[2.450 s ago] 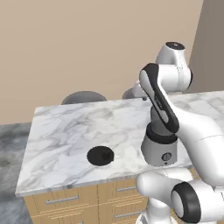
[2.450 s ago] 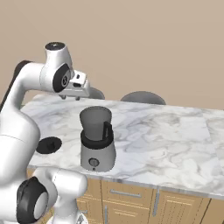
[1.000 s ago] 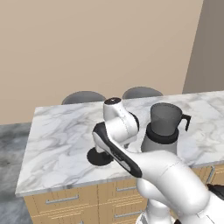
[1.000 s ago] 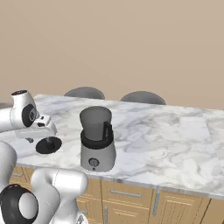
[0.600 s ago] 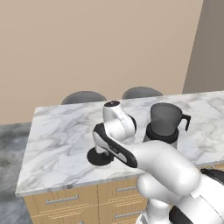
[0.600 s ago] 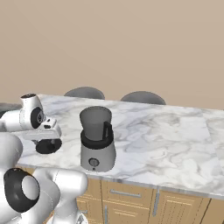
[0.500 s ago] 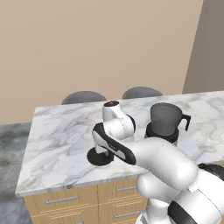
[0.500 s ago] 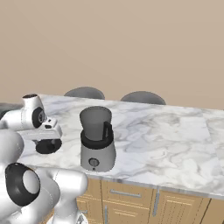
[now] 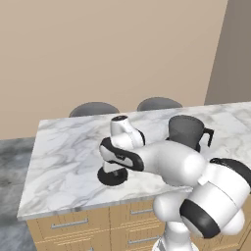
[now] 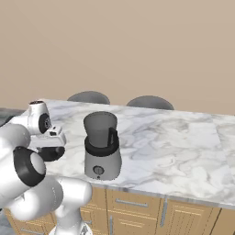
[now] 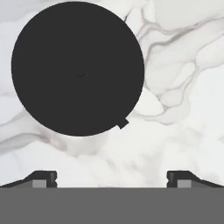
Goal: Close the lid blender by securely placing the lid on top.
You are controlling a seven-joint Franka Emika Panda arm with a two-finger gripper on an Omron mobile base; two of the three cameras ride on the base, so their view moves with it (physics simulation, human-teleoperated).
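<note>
Heads up on the line-up: in the hand view the lid [image 11: 78, 68] sits in the upper left of the frame, while your tool [image 11: 112, 177] has its two tips poking up at the bottom left and bottom right. So the lid is off toward the top and a bit left of the midpoint between the tips; you're not centred on it yet. Looks to me like you'd want to slide toward that upper-left area before going down.

The tool is spread wide and holds nothing, with bare marble worktop [image 11: 183, 87] between the tips.

As for which way the lid points: it's a round disc lying flat, so there's no real long axis. The only marker is a tiny tab on its rim at the lower right of the disc. The centre knob barely reads from straight above.

In the left base view the lid [image 9: 112, 177] lies on the worktop in the centre-left of the frame, right under the tool. The blender [image 9: 185, 132] stands right of centre, well apart from it, jar open.
</note>
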